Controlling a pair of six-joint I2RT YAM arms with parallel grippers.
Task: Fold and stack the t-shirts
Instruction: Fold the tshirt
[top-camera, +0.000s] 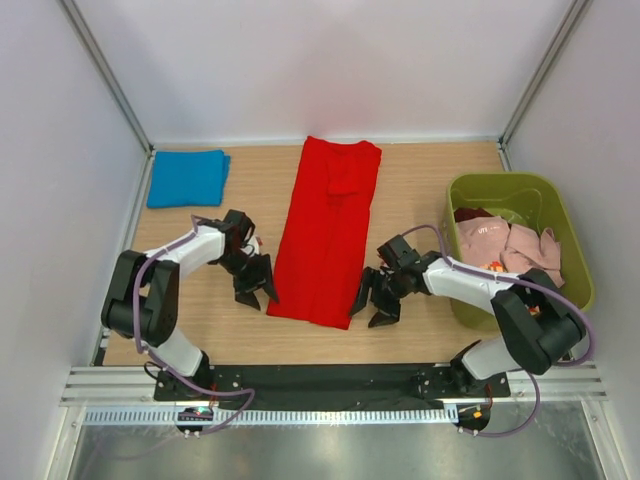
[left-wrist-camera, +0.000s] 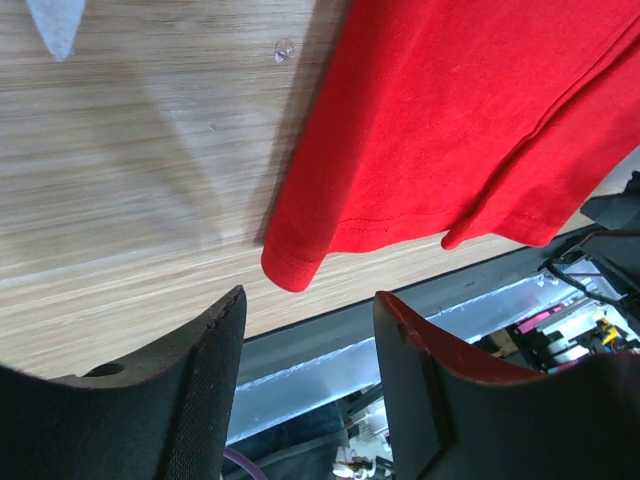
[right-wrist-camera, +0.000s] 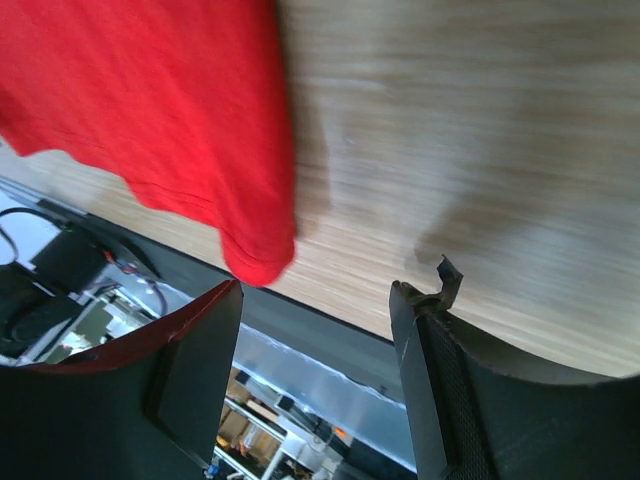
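Note:
A bright red t-shirt lies folded into a long strip down the middle of the wooden table. Its near left corner shows just beyond my left gripper. That gripper is open and empty at the shirt's left near edge. My right gripper hovers at the shirt's right near corner. The right gripper is open with nothing between its fingers. A blue t-shirt lies folded at the back left. Pale pink t-shirts lie crumpled in the bin.
An olive-green plastic bin stands at the right side of the table, close to my right arm. The table's near edge and a black metal rail run just below both grippers. White walls enclose the back and sides.

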